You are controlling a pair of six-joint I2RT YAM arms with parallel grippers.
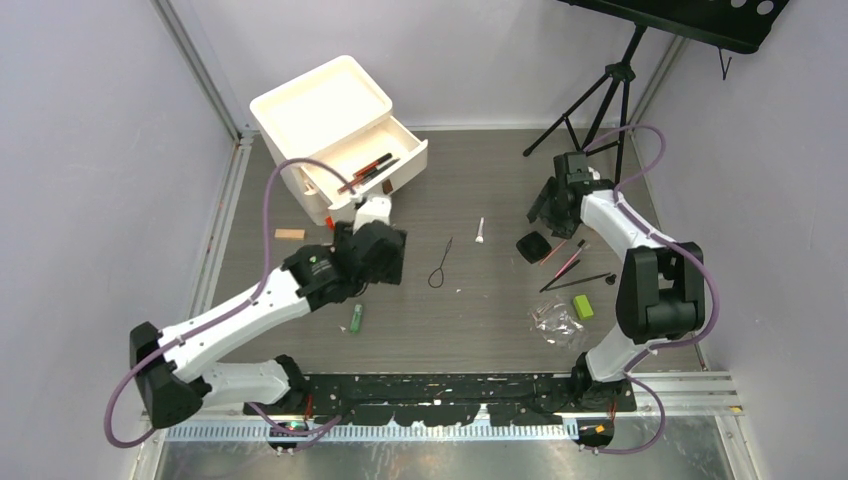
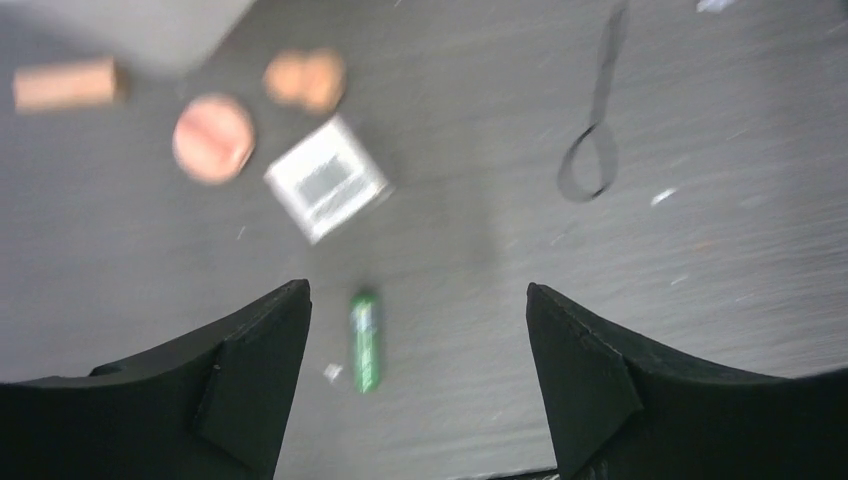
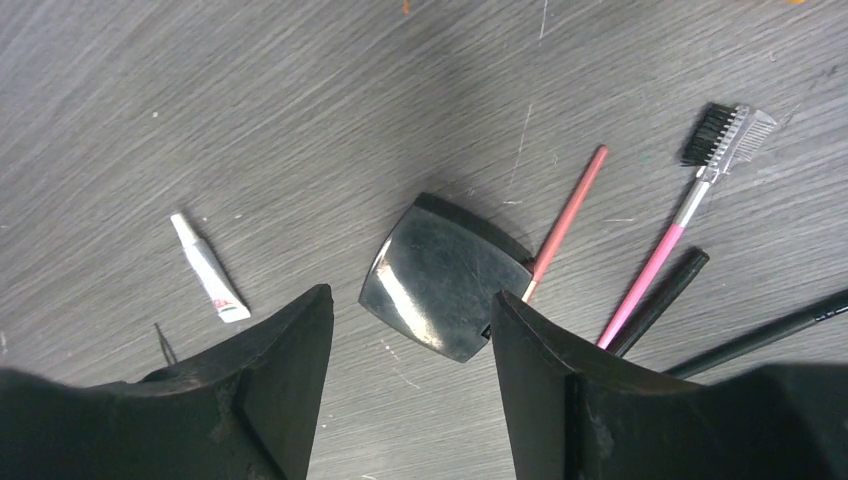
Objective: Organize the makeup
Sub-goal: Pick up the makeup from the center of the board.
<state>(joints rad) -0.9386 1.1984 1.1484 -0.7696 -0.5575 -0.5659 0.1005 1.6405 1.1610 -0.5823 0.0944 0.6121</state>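
Pick-up step: right gripper (image 3: 410, 292), fingers apart and empty, straddles the compact (image 3: 440, 275) at the table's (image 1: 480, 330) right, likely needing to drop and pinch next; left gripper (image 2: 418, 290) hangs wide open, empty, above the green tube (image 2: 366, 340).

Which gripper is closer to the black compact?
Right. The right gripper hovers over the black compact, jaws straddling it; the left gripper is far off, near the green tube.
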